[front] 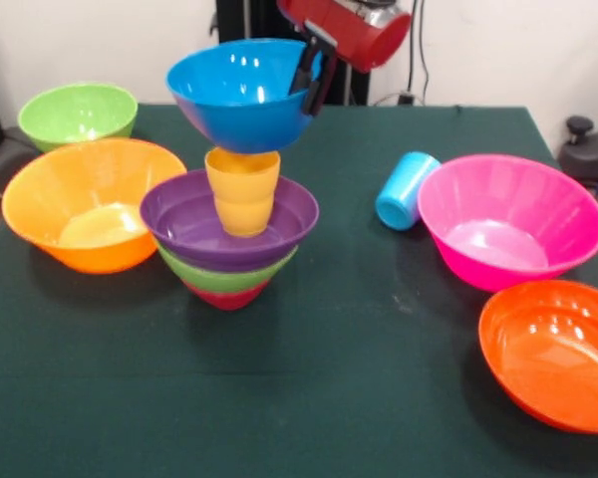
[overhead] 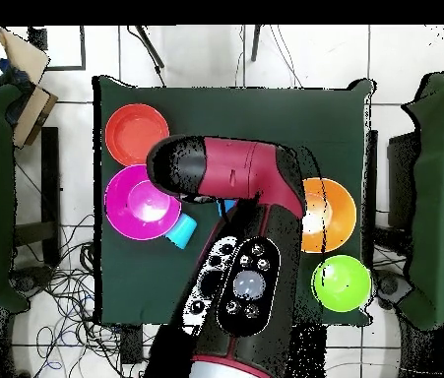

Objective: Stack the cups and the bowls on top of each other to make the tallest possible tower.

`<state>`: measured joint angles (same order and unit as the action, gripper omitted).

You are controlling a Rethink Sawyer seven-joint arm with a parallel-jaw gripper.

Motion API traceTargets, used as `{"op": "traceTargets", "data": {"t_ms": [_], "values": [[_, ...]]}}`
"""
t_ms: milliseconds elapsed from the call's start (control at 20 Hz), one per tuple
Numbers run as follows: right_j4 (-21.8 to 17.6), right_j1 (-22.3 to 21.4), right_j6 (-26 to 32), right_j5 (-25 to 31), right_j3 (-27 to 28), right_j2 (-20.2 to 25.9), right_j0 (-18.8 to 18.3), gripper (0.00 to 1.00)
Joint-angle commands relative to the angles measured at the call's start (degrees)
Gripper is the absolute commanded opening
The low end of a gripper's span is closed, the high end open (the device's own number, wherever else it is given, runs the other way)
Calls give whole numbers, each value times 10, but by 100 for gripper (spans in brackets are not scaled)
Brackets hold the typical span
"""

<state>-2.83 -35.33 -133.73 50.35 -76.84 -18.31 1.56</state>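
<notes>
The tower point(front: 229, 244) stands mid-table: a small crimson bowl point(front: 227, 296), a green bowl point(front: 224, 276) and a purple bowl point(front: 189, 224), nested, with the yellow-orange cup point(front: 242, 189) upright in the purple one. My gripper point(front: 309, 95) is shut on the right rim of the blue bowl point(front: 234, 95), one finger inside and one outside. It holds the bowl upright right over the cup, its base at the cup's rim. The light blue cup point(front: 406, 189) lies on its side next to the pink bowl point(front: 508, 219). In the overhead view my arm point(overhead: 235, 177) hides the tower.
A large orange bowl point(front: 90, 204) sits left of the tower, with a second green bowl point(front: 77, 113) behind it. A red-orange bowl point(front: 553, 354) sits at the front right. The overhead view shows the pink bowl point(overhead: 142, 202), red-orange bowl point(overhead: 137, 135), orange bowl point(overhead: 329, 214) and green bowl point(overhead: 342, 283).
</notes>
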Motion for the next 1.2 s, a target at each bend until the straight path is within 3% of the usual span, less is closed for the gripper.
{"op": "traceTargets", "data": {"t_ms": [50, 600, 1200], "values": [[-19, 20, -54, -44, -44, 27, 13, 0], [-19, 20, -55, -82, -62, 28, 14, 0], [-19, 24, -46, -79, -59, 27, 10, 0]]}}
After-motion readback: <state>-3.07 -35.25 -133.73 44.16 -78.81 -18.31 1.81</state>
